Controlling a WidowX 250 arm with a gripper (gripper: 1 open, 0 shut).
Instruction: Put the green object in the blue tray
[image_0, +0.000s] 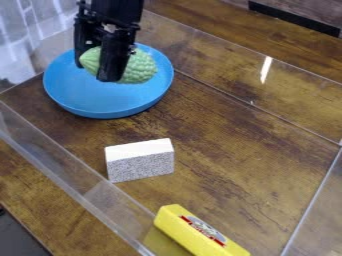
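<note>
The green object (144, 68), bumpy and light green, hangs low over the far side of the round blue tray (80, 100) at the upper left. My black gripper (110, 68) points down in front of it and is shut on it. Green shows on both sides of the fingers. The fingers hide the object's middle. I cannot tell whether it touches the tray floor.
A grey-white sponge block (140, 159) lies on the wooden table in front of the tray. A yellow bar (198, 232) lies at the bottom edge. Clear plastic walls (54, 170) fence the work area along the front left.
</note>
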